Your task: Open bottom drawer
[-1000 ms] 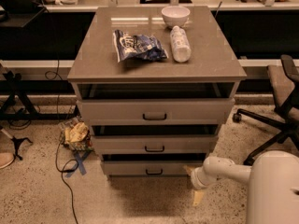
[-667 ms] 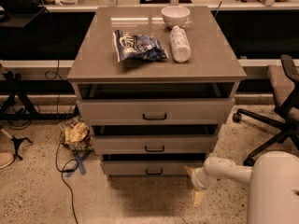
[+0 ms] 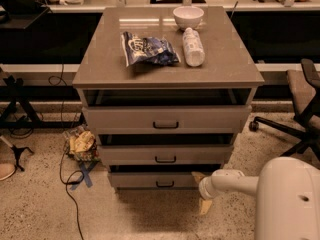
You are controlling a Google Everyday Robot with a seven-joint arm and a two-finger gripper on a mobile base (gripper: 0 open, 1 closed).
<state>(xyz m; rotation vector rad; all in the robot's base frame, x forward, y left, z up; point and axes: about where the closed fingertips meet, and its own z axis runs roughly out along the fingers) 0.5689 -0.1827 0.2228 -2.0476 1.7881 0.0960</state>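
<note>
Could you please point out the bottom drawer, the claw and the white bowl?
bottom drawer [image 3: 137,180], camera view, left half of its front panel.
claw [image 3: 201,191], camera view, its middle, by the drawer's right corner near the floor.
white bowl [image 3: 188,17], camera view, outer wall.

White tubular arm [image 3: 235,181], bulky white shell [image 3: 289,199], tan hand [image 3: 201,193] (beside bottom drawer [image 3: 150,180])

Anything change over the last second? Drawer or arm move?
Only the arm visibly moved. The gripper is low by the right end of the bottom drawer, slightly left of where it was before, and off to the right of the handle. The drawer front has not shifted. The chip bag, bottle and bowl on top are also where they were.
</note>
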